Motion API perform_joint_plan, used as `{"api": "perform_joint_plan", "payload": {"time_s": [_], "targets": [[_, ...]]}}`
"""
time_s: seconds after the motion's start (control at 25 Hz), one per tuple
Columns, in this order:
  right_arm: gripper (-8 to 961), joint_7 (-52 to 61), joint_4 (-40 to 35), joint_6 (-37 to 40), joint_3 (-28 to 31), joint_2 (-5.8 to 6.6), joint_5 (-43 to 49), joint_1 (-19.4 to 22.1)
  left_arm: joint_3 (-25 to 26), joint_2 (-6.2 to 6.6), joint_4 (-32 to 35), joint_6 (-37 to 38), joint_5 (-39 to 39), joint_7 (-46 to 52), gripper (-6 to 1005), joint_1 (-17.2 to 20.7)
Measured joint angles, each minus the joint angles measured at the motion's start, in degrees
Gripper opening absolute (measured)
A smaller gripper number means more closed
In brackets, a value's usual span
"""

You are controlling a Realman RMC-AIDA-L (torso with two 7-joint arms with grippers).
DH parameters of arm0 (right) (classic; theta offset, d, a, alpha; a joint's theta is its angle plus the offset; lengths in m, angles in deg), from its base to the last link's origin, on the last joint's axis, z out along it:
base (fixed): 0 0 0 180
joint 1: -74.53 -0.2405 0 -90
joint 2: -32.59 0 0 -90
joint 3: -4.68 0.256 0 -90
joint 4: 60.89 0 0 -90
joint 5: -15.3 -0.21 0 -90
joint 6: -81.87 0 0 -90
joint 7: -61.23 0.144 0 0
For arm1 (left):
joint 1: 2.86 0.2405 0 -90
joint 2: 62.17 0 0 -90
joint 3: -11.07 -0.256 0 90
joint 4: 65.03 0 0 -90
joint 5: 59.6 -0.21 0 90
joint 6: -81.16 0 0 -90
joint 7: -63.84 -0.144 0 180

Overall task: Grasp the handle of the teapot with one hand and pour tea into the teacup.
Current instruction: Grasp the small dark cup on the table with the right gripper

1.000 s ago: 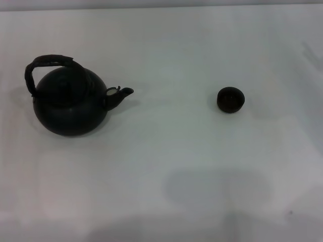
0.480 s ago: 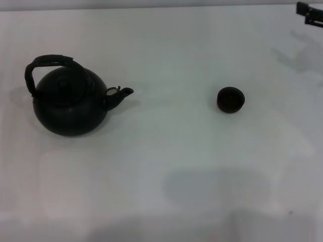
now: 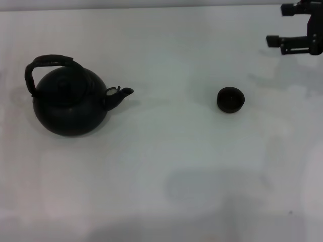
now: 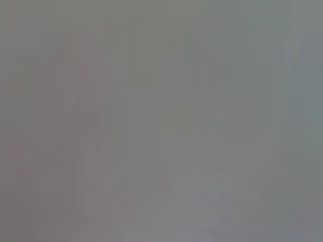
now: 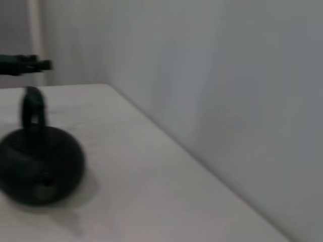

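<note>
Reaching for the teacup is the step in hand, and the head view shows it just begun: the teapot [image 3: 70,103] sits on the robot's left side of the white bench [image 3: 166,151], spout toward the teacup [image 3: 230,99], which stands well apart to the right. The right claw [image 3: 282,25] hangs at the far right corner, beyond the cup, its two fingers spread wide and holding nothing. A good grasp would, I judge, take the arched handle at its top, across the wrapped part, so the pot hangs level before tilting. The cup's inside looks dark; whether it holds tea cannot be told, and the lidded pot hides its contents.

From the left wrist, only a flat grey blur shows; the left claw is seen only in the right wrist view, beyond the teapot.

From the right wrist, the teapot [image 5: 38,164] appears spout-on, handle [image 5: 32,108] upright, untouched.
</note>
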Motion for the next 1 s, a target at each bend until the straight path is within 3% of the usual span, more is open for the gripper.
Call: {"api": "perform_joint_plan", "payload": {"time_s": [0.16, 0.6, 0.8, 1.0], "targets": [[839, 3.6, -0.8, -4.7, -0.2, 0.22, 4.8, -2.8, 0.0, 0.04, 0.0, 0.0, 0.0, 0.0, 833, -0.2], [838, 4.7, -2.1, -4.7, -0.4, -5.46, 16.7, -6.4, 0.0, 0.12, 0.0, -0.1, 0.0, 0.0, 833, -0.3], [838, 4.4, -2.9, -1.7, -1.8, -6.89, 19.7, -6.8, 0.0, 0.08, 0.0, -0.2, 0.0, 0.0, 833, 0.0], [838, 4.5, -5.1, 3.6, -7.1, -7.04, 20.0, -7.2, 0.0, 0.05, 0.0, -0.1, 0.0, 0.0, 833, 0.2]]}}
